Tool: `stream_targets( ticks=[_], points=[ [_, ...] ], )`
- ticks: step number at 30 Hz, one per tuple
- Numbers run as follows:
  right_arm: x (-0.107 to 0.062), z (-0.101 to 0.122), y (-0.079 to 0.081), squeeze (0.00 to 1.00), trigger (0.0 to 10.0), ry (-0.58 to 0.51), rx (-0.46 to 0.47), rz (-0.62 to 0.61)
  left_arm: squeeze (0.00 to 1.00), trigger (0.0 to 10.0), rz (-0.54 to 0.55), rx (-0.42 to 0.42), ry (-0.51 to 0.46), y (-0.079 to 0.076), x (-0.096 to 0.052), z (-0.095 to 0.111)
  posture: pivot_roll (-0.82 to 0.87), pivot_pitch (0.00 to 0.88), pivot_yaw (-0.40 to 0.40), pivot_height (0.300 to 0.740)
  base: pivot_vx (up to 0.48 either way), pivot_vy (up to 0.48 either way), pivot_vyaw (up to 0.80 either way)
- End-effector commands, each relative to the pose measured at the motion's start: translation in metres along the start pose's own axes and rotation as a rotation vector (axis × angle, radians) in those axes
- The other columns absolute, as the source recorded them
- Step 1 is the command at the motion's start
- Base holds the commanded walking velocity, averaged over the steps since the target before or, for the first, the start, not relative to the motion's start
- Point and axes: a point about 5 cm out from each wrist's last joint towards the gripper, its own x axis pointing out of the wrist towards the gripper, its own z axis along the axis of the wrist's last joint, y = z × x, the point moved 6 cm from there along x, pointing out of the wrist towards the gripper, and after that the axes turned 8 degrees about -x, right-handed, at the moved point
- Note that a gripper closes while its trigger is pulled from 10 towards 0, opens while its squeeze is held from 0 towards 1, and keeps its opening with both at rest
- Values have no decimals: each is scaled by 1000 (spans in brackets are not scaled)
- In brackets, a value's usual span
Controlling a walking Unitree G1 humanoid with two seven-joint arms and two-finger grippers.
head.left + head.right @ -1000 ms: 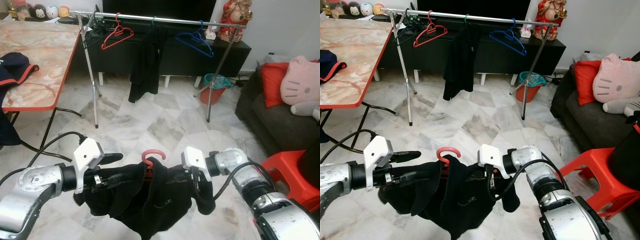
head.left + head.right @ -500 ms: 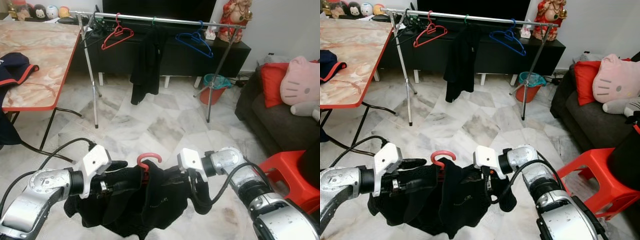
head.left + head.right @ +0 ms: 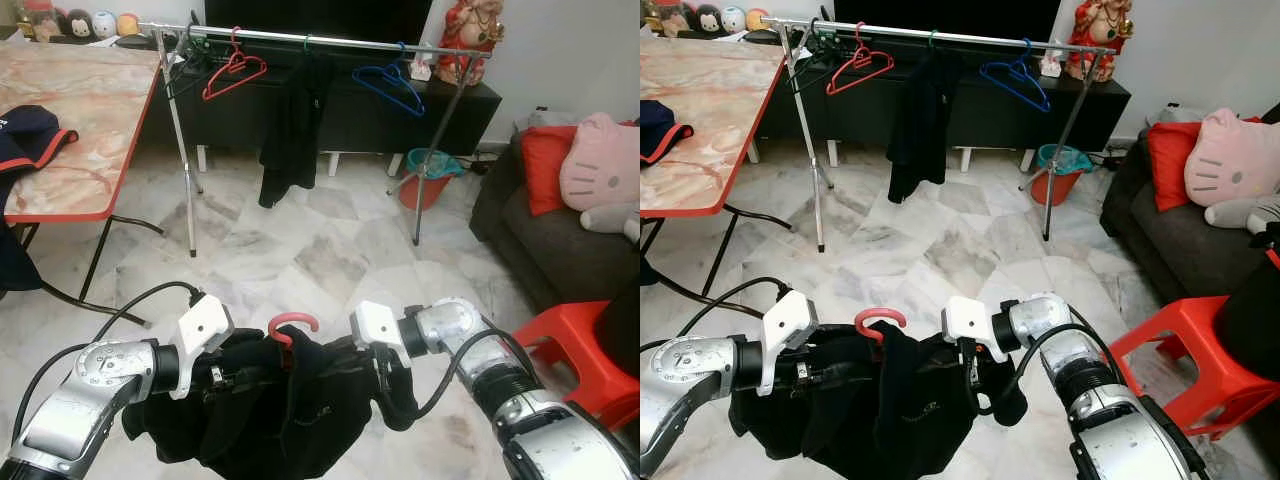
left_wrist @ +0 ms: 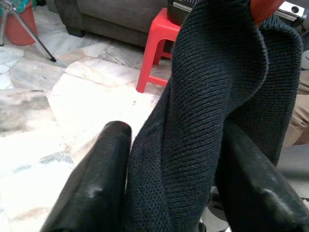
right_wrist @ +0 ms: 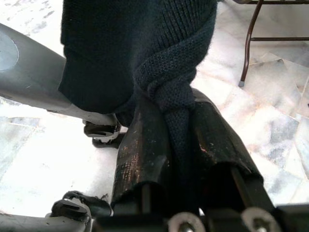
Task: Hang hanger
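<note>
A red hanger, of which only the hook [image 3: 292, 325] shows, carries a black knit garment [image 3: 290, 415] low in front of me. My left gripper [image 3: 248, 375] is shut on the garment's left side, and the knit [image 4: 207, 111] fills the gap between its fingers [image 4: 91, 188]. My right gripper [image 3: 350, 356] is shut on the right side, pinching a twisted fold [image 5: 169, 92] of the knit. The silver clothes rail [image 3: 310, 40] stands well ahead across the floor. It holds a red hanger [image 3: 235, 70], a blue hanger [image 3: 388, 86] and a hanging black garment [image 3: 290, 130].
A marble-topped table with a red edge [image 3: 70, 110] stands at the left. A dark sofa [image 3: 550, 240] with cushions and a red stool [image 3: 585, 350] are at the right. An orange bin [image 3: 428, 178] sits by the rail's right leg.
My left gripper has moved right, toward the right gripper. The garment and the hook have sunk a little lower and bunched up between them.
</note>
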Motion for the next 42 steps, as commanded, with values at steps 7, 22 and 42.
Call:
stream_targets(
  ticks=[7,22,42],
  points=[
    [0,8,-4,0,10000,-28,-39,-19,0,0,-35,14,18,-5,5,-2,175,0,-166,740,0,0,0],
    [2,10,-5,0,10000,-37,-28,-22,0,0,-72,10,16,-11,5,-1,174,0,-160,740,0,0,0],
    [5,12,-7,1000,10000,-54,0,-33,0,0,-105,9,23,-14,3,1,173,0,-146,740,0,0,0]
  ],
)
